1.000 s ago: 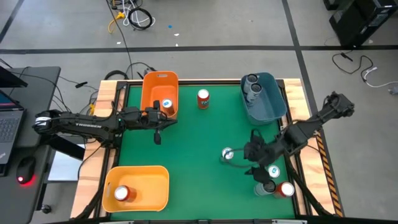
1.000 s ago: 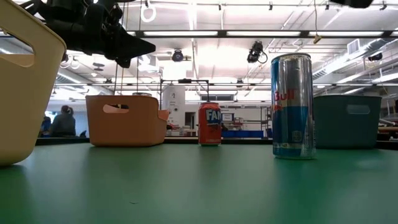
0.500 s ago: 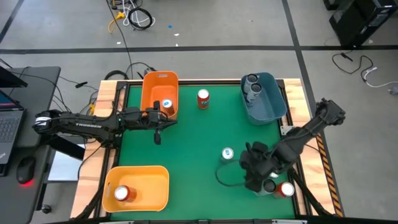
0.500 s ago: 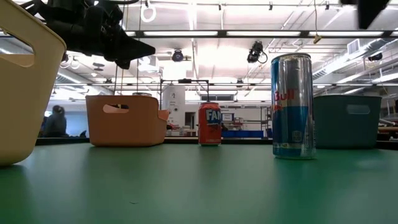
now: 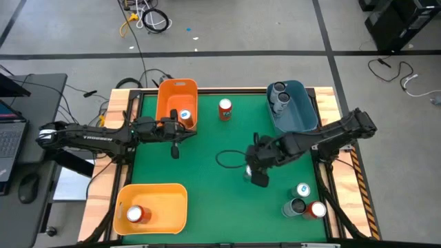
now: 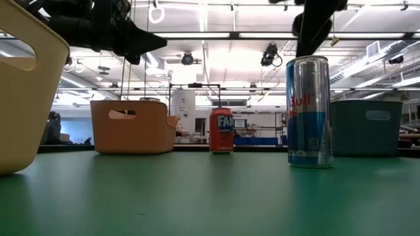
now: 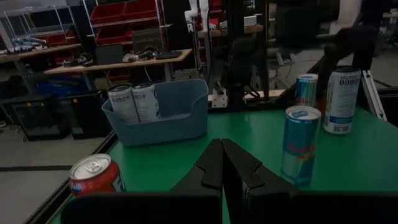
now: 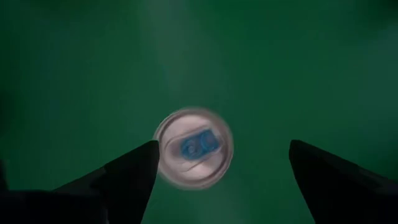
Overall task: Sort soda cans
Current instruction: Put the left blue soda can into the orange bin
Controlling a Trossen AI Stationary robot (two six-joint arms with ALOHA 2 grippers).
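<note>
Spread wide and empty, my right gripper (image 5: 253,169) hangs over the blue can (image 8: 193,147) mid-table, with four cans binned and five out, my left gripper (image 5: 175,150) shut.

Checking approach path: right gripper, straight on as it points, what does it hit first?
Likely the blue-and-silver can standing alone mid-table. The right gripper points down over it, fingers open, can top nearer one finger. Height above it unclear.

In the high view the right gripper (image 5: 256,169) hangs right of and below frame centre, fingers spread wide, while the left gripper (image 5: 174,142), fingers pressed together, waits left of centre.
</note>
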